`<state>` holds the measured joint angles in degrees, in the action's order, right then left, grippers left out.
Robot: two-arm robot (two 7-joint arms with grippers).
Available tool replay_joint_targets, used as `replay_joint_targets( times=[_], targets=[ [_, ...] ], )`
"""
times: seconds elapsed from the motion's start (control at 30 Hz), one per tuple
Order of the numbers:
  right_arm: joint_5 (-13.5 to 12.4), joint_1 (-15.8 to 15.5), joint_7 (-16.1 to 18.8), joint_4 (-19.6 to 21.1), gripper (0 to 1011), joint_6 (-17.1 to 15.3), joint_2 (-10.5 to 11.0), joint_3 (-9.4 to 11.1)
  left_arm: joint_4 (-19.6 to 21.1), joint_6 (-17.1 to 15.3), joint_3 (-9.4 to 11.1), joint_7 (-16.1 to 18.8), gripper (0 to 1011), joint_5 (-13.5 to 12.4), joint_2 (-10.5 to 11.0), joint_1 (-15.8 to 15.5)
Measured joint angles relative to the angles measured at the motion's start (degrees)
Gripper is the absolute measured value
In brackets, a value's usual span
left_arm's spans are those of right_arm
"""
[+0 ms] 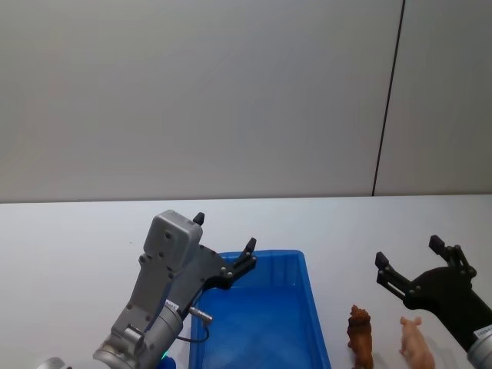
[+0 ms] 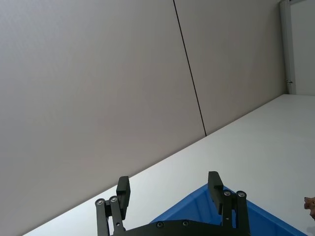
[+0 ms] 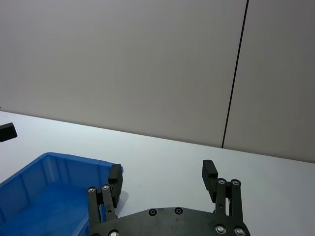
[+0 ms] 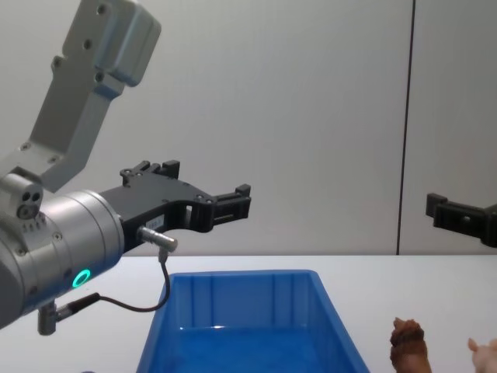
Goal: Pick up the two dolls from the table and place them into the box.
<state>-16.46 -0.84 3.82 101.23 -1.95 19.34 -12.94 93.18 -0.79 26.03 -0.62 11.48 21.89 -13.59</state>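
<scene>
Head view: the box (image 1: 315,311) is seen on the table (image 1: 69,254), with the brown doll (image 1: 360,335) and the pink doll (image 1: 415,344) stood just right of it. The left gripper (image 1: 224,233) is held wide open and empty over the box's far left corner. The right gripper (image 1: 408,251) is likewise spread and empty, raised near the dolls.

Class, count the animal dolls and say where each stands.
2. The reddish-brown doll stands on the table right of the blue box, the pale pink doll farther right. The box's near end is cut off.
</scene>
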Motion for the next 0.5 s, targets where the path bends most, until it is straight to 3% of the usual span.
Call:
replay_joint_targets(
  times=[0.5],
  targets=[
    [0.0,0.0,0.0,0.0,1000,0.0,0.0,0.0,0.0,0.0,0.0,0.0,1001,0.0,0.0,0.0]
  ],
)
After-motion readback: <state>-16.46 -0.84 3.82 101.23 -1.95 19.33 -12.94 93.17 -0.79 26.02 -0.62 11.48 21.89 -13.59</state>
